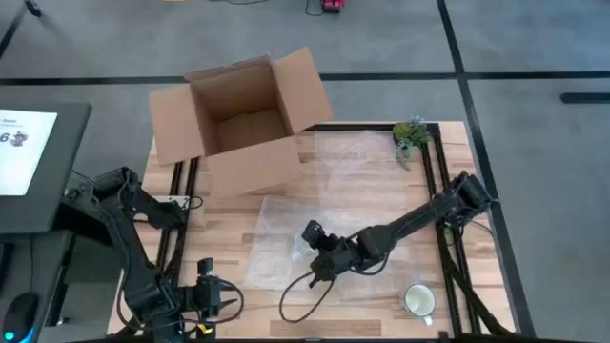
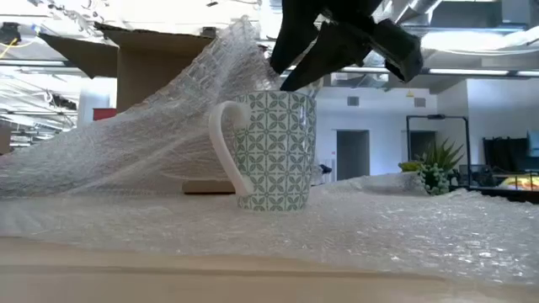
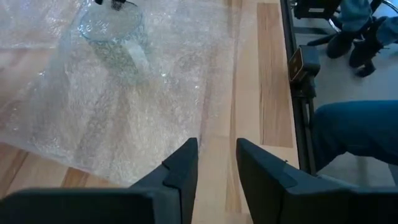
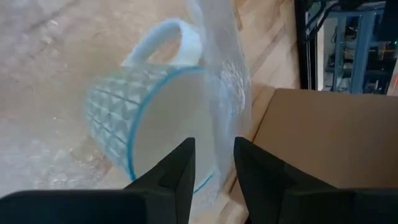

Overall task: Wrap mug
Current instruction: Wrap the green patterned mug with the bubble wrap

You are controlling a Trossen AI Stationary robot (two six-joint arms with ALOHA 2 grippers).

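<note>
Right tool [image 4: 212, 163] pinches bubble wrap [image 4: 224, 81] over the mug [image 2: 274, 150]; the low view shows its pattern

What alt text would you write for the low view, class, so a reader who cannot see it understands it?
A green-patterned mug stands upright on bubble wrap, handle to the picture's left. The right gripper above its rim lifts a sheet of the wrap behind it. A cardboard box and a small plant sit behind.

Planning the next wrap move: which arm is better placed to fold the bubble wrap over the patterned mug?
Right. Its gripper is pinching the clear bubble wrap sheet above the patterned mug; the left gripper waits at the table's near edge.
</note>
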